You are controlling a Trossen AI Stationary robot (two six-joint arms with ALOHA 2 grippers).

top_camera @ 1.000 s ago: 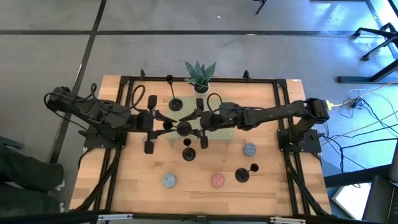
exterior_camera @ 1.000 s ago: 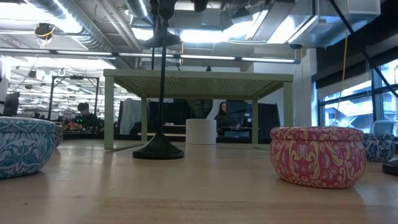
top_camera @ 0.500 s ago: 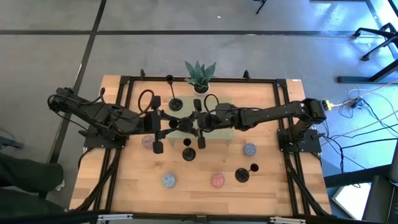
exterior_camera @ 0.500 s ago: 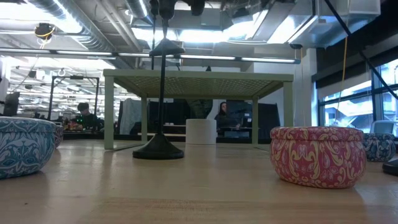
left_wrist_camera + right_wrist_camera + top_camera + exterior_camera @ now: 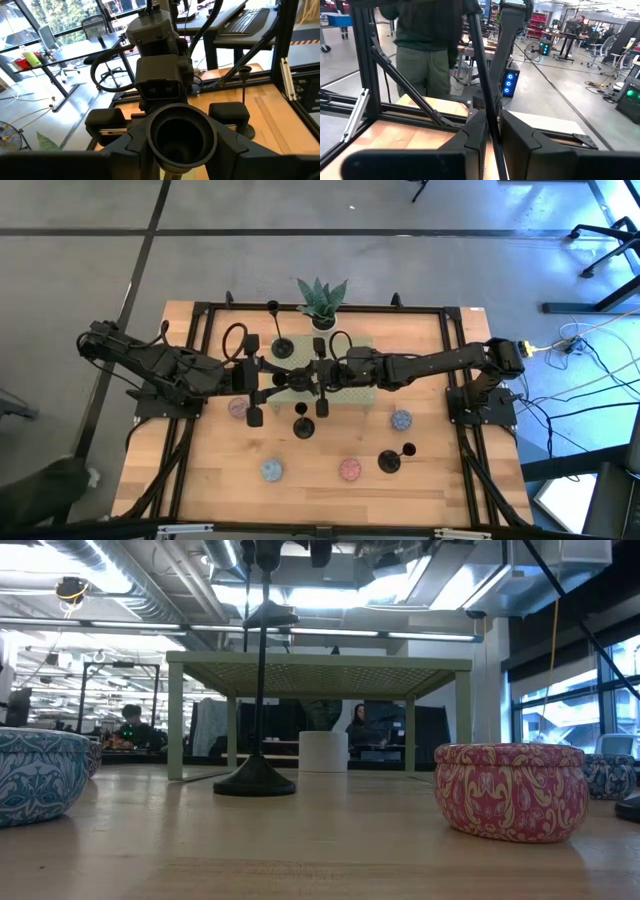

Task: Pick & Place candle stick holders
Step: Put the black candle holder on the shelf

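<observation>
High view: the left gripper (image 5: 262,379) and the right gripper (image 5: 314,376) face each other over the pale green stand (image 5: 362,392) in the middle of the wooden table (image 5: 200,470). Between them hangs one black candle holder (image 5: 287,380). The left wrist view shows the left fingers (image 5: 131,142) clamped on its cup (image 5: 179,131), and the right wrist view shows the right fingers (image 5: 475,135) pressed together on its thin stem (image 5: 484,85). A second holder (image 5: 302,426) stands on the table just beside the grippers, toward the front edge. A third (image 5: 281,344) stands behind them, near the potted plant (image 5: 322,300). The fourth (image 5: 390,461) sits well apart, off the right gripper's side, between a pink tin (image 5: 349,470) and a blue tin (image 5: 401,420).
</observation>
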